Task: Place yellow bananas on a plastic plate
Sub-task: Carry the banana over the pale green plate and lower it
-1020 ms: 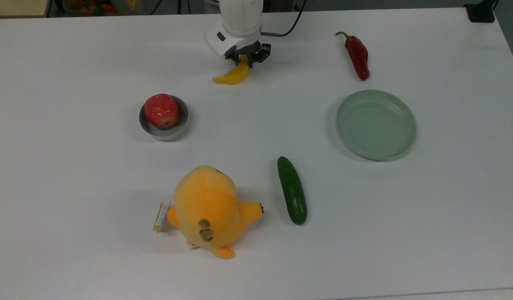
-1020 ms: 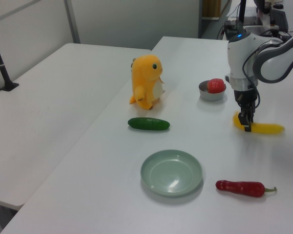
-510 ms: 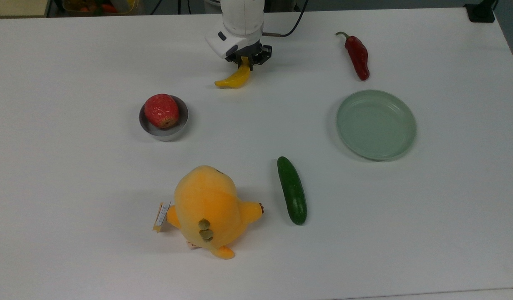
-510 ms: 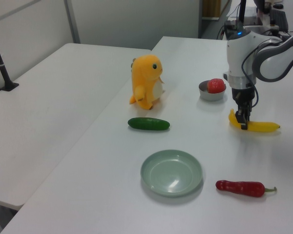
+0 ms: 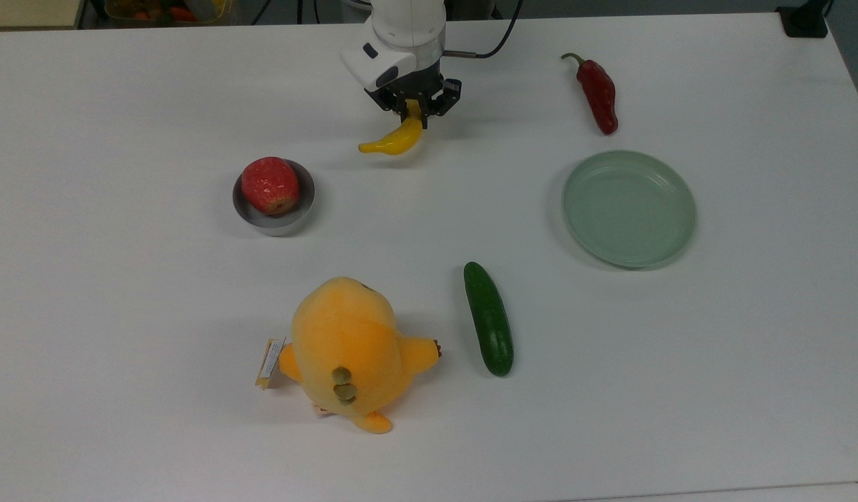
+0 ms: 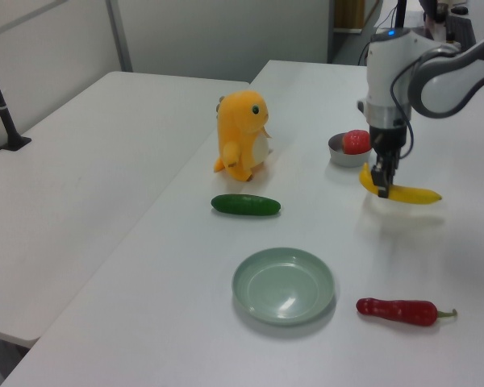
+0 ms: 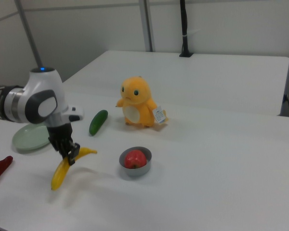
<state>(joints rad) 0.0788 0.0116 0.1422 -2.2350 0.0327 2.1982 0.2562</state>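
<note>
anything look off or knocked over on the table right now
Nothing is spilled or toppled. The one odd thing: the gripper pinches the banana near its middle, and it hangs tilted above the table. The plate sits bare, and the plush toy stands upright.

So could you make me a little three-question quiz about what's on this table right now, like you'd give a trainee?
1. True or false: the banana lies on the green plate.
2. What sits in the small grey bowl?
A. the cucumber
B. a red fruit
C. the red pepper
3. Fill in: the gripper holds the banana near its ____.

Key
1. False; the gripper holds it clear of the table, and the plate is empty.
2. B
3. middle
</note>
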